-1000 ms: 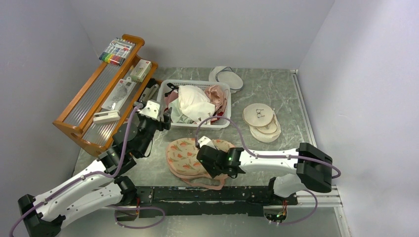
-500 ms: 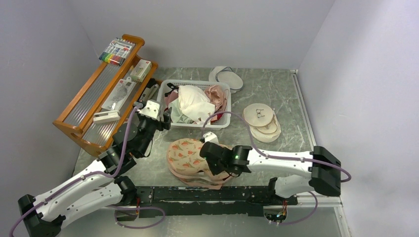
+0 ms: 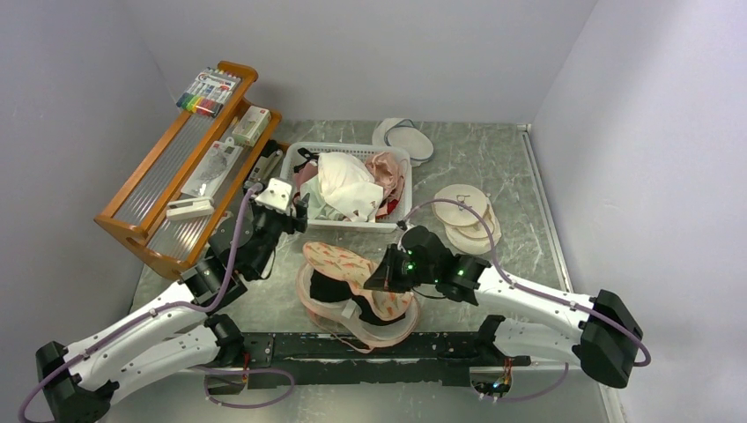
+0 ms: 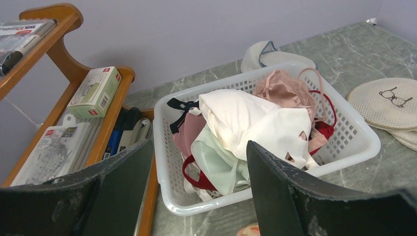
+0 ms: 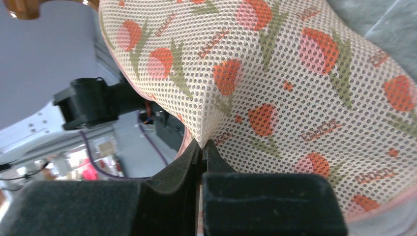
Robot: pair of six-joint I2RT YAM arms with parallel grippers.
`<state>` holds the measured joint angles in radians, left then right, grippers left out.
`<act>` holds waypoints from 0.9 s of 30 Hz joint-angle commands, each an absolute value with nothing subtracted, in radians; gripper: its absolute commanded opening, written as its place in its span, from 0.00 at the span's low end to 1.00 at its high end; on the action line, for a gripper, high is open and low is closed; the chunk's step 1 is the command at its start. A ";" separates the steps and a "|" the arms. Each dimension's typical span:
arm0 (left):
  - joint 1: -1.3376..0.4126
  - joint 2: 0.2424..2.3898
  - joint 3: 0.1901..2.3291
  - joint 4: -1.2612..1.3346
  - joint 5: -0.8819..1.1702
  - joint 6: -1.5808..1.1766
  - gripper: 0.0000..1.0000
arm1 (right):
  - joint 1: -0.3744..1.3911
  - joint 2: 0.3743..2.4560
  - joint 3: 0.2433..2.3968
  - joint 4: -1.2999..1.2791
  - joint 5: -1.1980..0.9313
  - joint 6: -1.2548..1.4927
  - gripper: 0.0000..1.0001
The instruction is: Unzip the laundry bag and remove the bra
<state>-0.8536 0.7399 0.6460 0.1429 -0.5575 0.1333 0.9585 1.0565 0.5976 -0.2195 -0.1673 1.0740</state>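
Right gripper (image 5: 201,146) now sits higher, clenched on laundry bag (image 3: 339,261) flap, flap raised; black bra (image 3: 328,289) shows inside. Left gripper (image 4: 199,145) released, near white basket (image 3: 352,148).

Open laundry bag (image 3: 343,263), bra (image 3: 328,289) inside

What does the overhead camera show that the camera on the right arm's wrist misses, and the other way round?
Only the overhead view shows the solid black bra lying inside the opened peach-pink flower-print fabric laundry bag, plus the white plastic basket of garments and the orange-brown wooden rack. Only the wrist view shows the bag's fine mesh weave and the small lettering between the flowers. Both show the bag's flowered flap pinched in the shut right tool.
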 commanded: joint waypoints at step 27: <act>-0.844 0.764 0.689 0.133 -0.569 0.120 0.81 | 0.986 1.177 0.676 -0.200 -0.234 0.736 0.36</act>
